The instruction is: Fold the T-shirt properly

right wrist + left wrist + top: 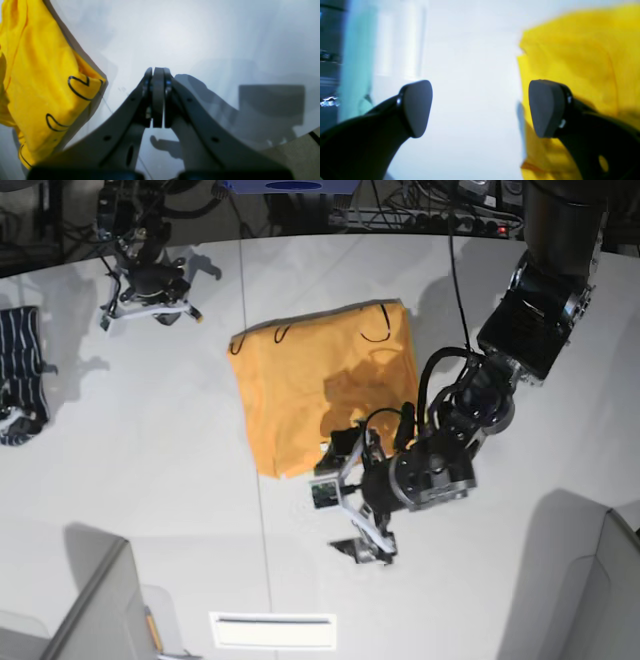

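Observation:
The T-shirt (pixel 320 380) lies folded into a rough orange-yellow rectangle in the middle of the white table (pixel 150 450). My left gripper (pixel 340 500) hovers at its near right corner, open and holding nothing. In the left wrist view the gap between the left gripper's (pixel 481 108) pads shows bare table, and one pad (pixel 546 107) stands over the T-shirt's (pixel 582 57) edge. My right gripper (pixel 150 305) rests far back on the left, away from the cloth. It is shut (pixel 158 75) and empty, with the T-shirt (pixel 40 75) and its thin black curved lines off to the right.
A dark navy striped garment (pixel 22 375) lies at the table's left edge. A thin seam (pixel 258 480) runs front to back across the table. A white slab (pixel 272 630) sits near the front edge, grey panels (pixel 110 605) stand at both front corners, and cables crowd the back.

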{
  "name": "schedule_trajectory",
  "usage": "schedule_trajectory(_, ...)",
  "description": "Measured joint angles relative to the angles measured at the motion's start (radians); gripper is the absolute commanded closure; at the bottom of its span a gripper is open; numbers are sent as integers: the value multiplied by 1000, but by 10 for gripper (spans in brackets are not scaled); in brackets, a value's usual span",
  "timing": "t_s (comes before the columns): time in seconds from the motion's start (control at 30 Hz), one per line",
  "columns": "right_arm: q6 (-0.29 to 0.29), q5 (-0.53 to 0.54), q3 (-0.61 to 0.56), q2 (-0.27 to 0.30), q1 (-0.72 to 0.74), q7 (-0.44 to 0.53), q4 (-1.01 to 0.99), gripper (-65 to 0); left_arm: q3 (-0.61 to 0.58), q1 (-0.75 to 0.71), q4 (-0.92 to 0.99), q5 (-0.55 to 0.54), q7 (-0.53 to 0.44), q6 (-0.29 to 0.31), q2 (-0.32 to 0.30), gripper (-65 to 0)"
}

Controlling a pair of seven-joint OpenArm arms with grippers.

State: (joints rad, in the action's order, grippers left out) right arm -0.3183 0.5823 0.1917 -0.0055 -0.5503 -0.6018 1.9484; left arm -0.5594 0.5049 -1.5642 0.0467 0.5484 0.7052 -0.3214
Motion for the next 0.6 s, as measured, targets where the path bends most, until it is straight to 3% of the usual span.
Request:
schedule_trajectory(0.07,0,0,-2,3,0,3,0,0,93,-58,-82,-2,0,-1,-1,-561)
schedule_trajectory(0.13,1,1,-2,10,1,1,0,0,171,-123,-159,2,1,-1,-9,-466)
schedule_trajectory(0.27,1,-8,-65,103,0,4,11,0,308,-276,-312,-3,3,0,-32,-61)
schedule_trajectory(0.3,1,-12,-93,134,-4,12,27,0,343,-315,-346,-4,-2,3,-44,0)
schedule_trajectory(0.43,6,-81,-185,190,-5,111,57,0,520,-460,-406,6,8,-1,-52,0)
schedule_trajectory(0.6,5,-198,-183,214,-78,222,53,0,706,-609,-403,3,-5,-1,-43,0)
